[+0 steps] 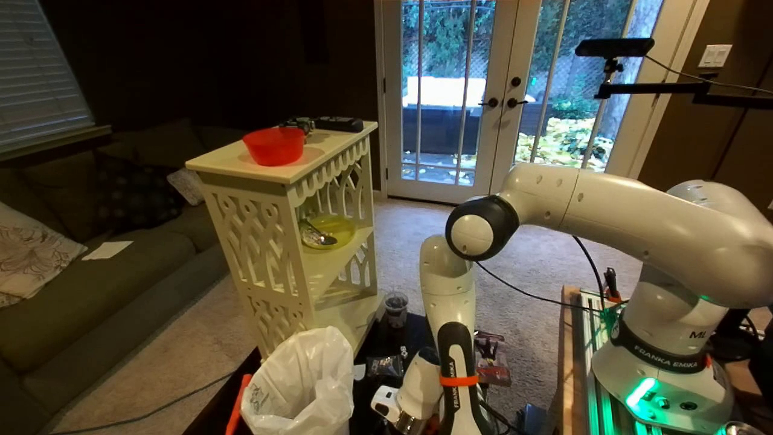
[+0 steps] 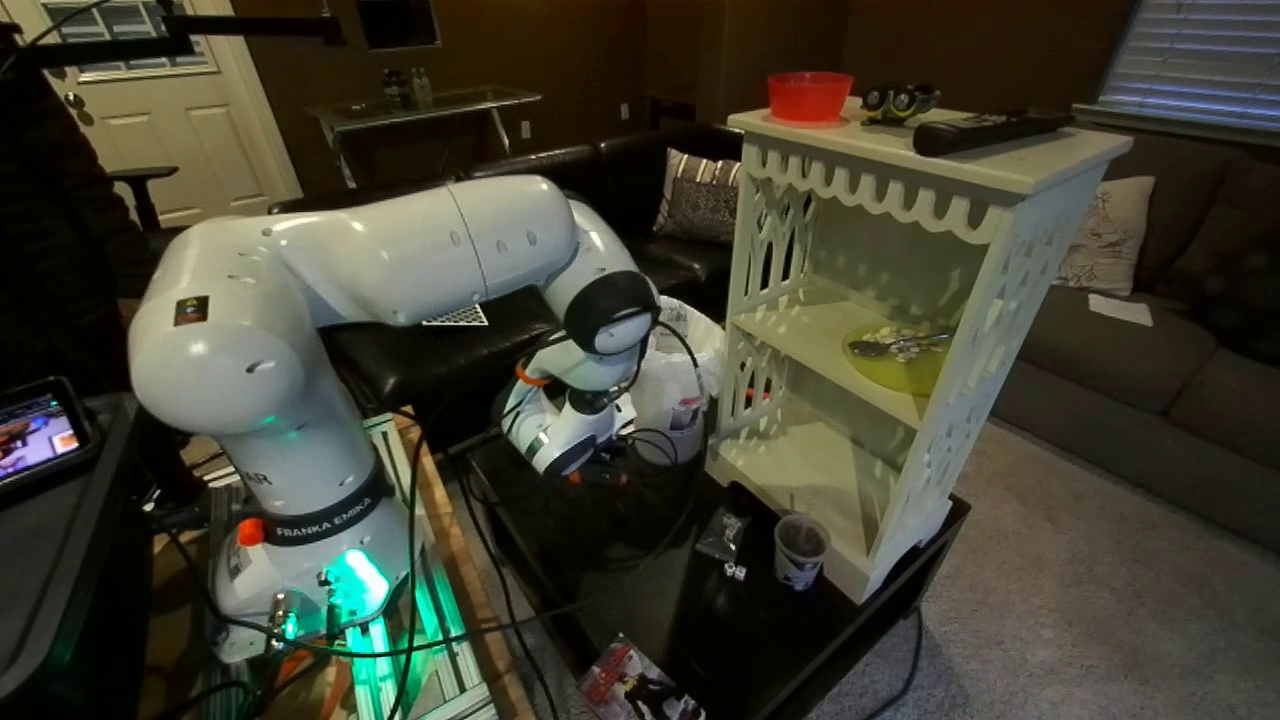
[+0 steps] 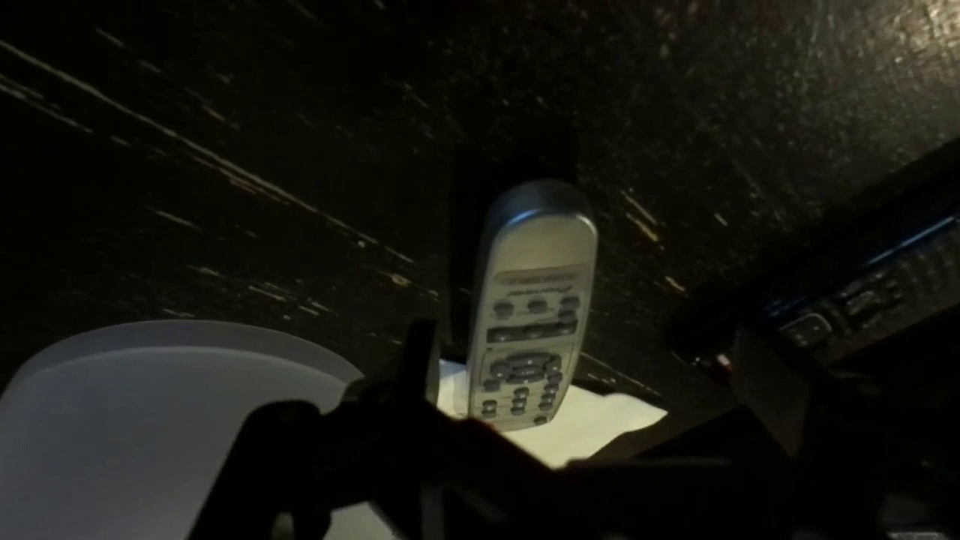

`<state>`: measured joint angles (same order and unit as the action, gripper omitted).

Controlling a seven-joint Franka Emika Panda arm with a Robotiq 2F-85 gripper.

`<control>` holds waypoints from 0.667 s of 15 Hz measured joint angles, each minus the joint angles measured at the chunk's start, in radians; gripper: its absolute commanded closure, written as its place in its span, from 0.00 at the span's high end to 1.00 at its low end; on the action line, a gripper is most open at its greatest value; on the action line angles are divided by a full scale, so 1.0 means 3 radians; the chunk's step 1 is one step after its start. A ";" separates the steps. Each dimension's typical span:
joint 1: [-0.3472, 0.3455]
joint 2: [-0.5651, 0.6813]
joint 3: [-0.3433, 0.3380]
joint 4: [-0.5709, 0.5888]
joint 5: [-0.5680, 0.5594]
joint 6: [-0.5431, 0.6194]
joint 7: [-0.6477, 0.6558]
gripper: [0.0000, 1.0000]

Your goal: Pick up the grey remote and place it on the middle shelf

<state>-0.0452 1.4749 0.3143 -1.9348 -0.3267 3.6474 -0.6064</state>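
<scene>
In the wrist view, the black two-fingered pincer (image 3: pixel 589 358) is released: its fingers stand wide apart, and in the gap between them one sees the slim silver-grey remote (image 3: pixel 529 322) with dark buttons. This remote lies on the dark, scratched wooden worktop (image 3: pixel 300 112), and its end nearer to the pincer overlaps a white sheet-like piece (image 3: pixel 600 418). One finger is just beside a long edge of the remote, whereas its partner is well apart; whether the near finger touches it, I cannot tell. Close to the farther finger there is a long black object (image 3: pixel 885 277) with buttons, and on the opposite side a pale grey thing (image 3: pixel 172 420) with rounded rim, partly in view. In both exterior views the white jointed robot arm (image 2: pixel 400 255) is bent low beside the bin (image 1: pixel 275 386) lined with a white plastic bag. The middle shelf (image 2: pixel 805 325), a flat board of the cream-white shelf unit (image 2: pixel 890 245) with lattice sides, carries a round yellow-green plate (image 2: pixel 900 378) with a spoon (image 2: pixel 870 348) on it. On the top board (image 1: pixel 332 142) stands a red plastic bowl (image 1: pixel 275 147).
</scene>
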 measured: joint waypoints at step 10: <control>0.0431 0.0005 -0.0302 0.0389 -0.0170 -0.0367 0.0555 0.97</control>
<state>0.0842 1.4765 0.2237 -1.8181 -0.3776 3.5374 -0.4397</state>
